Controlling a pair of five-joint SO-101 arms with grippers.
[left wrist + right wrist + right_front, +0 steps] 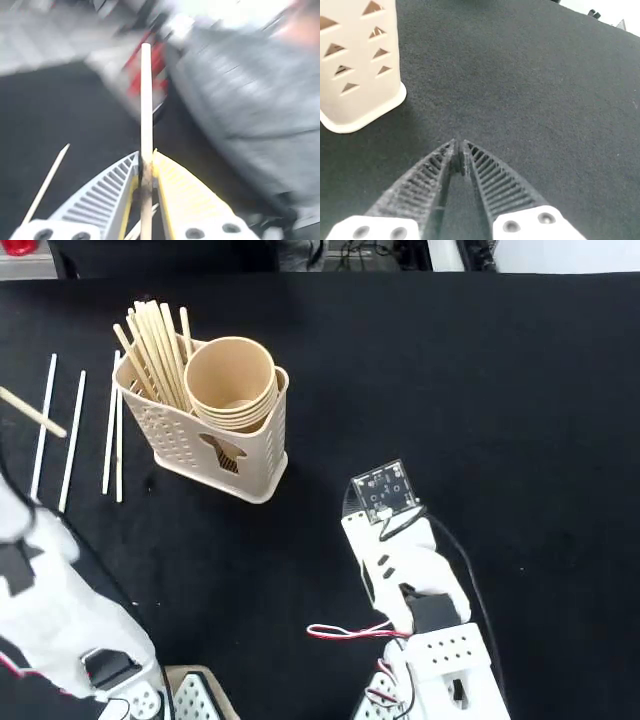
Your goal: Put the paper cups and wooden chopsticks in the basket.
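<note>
Chopsticks [155,345] stand bunched in the basket [215,455], right beside the stacked paper cups [232,380]; more loose chopsticks [72,440] lie flat on the black table [500,390], just to the side of the basket. The left gripper [146,157] is pinched tight on one wooden chopstick [146,110], which sticks out long past its tips; the right gripper [456,146] is closed on nothing, low over the table near the basket. I think this stick goes in next; it should come high over the rim, tip up straight, slide down beside the bunch, then be let go; a low swing could bump the cups or push the basket over.
</note>
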